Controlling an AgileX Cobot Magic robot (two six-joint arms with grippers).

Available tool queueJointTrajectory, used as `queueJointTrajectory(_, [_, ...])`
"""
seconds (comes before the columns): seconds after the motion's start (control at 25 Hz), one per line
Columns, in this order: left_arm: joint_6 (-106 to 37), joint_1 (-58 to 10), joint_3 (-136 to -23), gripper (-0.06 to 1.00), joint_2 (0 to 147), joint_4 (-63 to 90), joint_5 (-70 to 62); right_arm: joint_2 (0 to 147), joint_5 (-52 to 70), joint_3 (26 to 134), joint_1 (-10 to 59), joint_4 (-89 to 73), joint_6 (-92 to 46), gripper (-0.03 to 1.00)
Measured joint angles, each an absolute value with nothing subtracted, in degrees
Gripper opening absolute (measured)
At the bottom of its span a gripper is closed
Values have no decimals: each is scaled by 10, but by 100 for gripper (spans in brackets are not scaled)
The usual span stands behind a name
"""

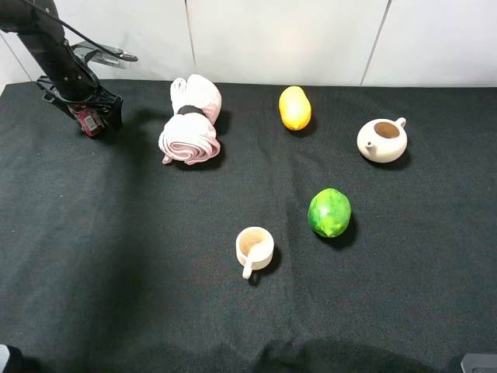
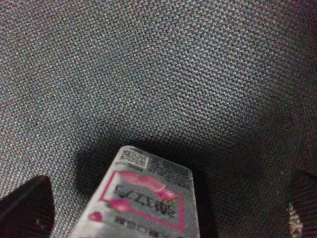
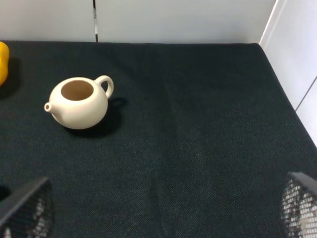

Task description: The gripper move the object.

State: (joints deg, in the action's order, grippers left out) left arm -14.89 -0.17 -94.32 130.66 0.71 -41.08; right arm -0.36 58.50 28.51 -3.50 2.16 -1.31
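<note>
The object [image 1: 89,122], a small dark red carton, stands at the far left back of the black cloth. In the left wrist view its pale top [image 2: 143,198] with pink print and a small code label lies between the two fingers. My left gripper [image 1: 95,116] straddles it, open, with both dark fingers [image 2: 25,208] well clear of its sides. My right gripper [image 3: 163,198] hangs open over bare cloth at the near right, with nothing between its fingers [image 3: 299,203].
A rolled pink-and-white cloth [image 1: 190,124] lies just right of the carton. Further right are a yellow fruit [image 1: 295,107], a cream teapot [image 1: 382,140] [image 3: 79,103], a green fruit [image 1: 329,212] and a beige cup [image 1: 254,247]. A white wall bounds the back.
</note>
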Motion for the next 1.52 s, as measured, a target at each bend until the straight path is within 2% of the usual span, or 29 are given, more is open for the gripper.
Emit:
queueJointTrajectory(0.12, [-149, -2, -943, 80, 1308, 7, -410, -4, 585, 285, -35, 22, -13, 69])
queueJointTrajectory(0.28, [-149, -2, -943, 53, 1308, 8, -410, -4, 585, 285, -35, 22, -13, 69])
queueJointTrajectory(0.96, [-148, -2, -943, 53, 1308, 8, -397, -4, 585, 285, -35, 22, -13, 69])
queueJointTrajectory(1.52, [-145, -3, -943, 53, 1224, 7, -498, -4, 585, 285, -35, 22, -13, 69])
